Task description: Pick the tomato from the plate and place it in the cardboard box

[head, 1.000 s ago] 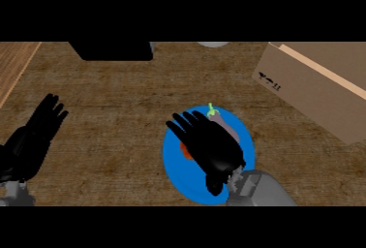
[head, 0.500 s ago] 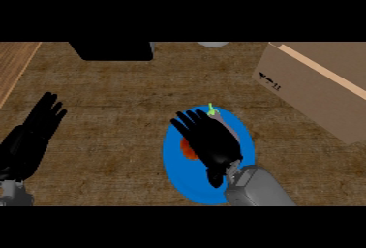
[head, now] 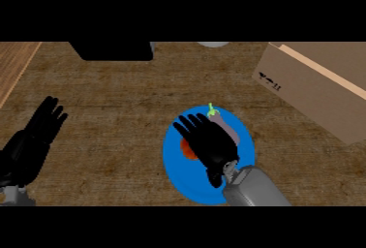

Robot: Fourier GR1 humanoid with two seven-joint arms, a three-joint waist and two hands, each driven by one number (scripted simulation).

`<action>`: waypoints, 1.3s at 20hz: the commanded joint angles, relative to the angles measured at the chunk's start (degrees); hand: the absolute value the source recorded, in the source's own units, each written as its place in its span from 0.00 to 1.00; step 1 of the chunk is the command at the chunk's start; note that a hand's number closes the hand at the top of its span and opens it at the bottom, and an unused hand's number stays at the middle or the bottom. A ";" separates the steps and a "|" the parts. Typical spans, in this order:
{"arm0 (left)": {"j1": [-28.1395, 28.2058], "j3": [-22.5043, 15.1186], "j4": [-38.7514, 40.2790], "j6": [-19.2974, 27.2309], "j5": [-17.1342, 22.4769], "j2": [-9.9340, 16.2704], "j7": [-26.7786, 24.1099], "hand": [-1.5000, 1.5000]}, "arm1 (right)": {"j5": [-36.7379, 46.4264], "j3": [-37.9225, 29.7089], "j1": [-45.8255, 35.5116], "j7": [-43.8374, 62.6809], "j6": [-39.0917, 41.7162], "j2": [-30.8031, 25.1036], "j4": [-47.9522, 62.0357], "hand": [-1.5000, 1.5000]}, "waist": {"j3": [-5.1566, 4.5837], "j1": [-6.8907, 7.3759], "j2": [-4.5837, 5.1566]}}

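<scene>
The right hand (head: 209, 145) hangs over the blue plate (head: 187, 183), fingers spread and straight, holding nothing. The tomato (head: 190, 149) lies on the plate, mostly hidden beneath that hand, showing red at its left edge. The left hand (head: 34, 138) rests open on the bench (head: 129, 97); the cardboard box (head: 314, 82) stands well apart, upper right.

Red-orange tomato (head: 190, 149) lying on blue plate (head: 180, 179), mostly hidden. Brown cardboard box (head: 314, 82) sitting at right, well apart.
</scene>
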 commanded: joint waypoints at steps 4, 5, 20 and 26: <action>-3.02 0.95 1.43 -0.40 -0.88 -0.25 0.98 0.50 | -4.92 1.43 -6.20 3.75 -3.29 0.81 6.52 0.00 | 0.00 0.09 0.06; -0.23 0.96 -2.21 -0.20 -0.61 -0.84 2.99 0.50 | 0.35 0.54 -1.38 -0.54 -4.14 0.82 5.22 0.00 | 0.00 -0.02 0.01; -6.43 3.20 2.22 -0.79 -0.37 0.48 5.52 0.50 | 0.68 0.32 -7.50 -7.09 -10.52 0.82 11.05 1.00 | 0.00 0.01 0.04; -5.23 2.81 3.50 -1.28 -1.64 -0.29 2.19 0.50 | -4.30 -12.12 -7.14 -5.92 -4.93 -5.65 14.04 1.00 | -0.02 -0.49 0.21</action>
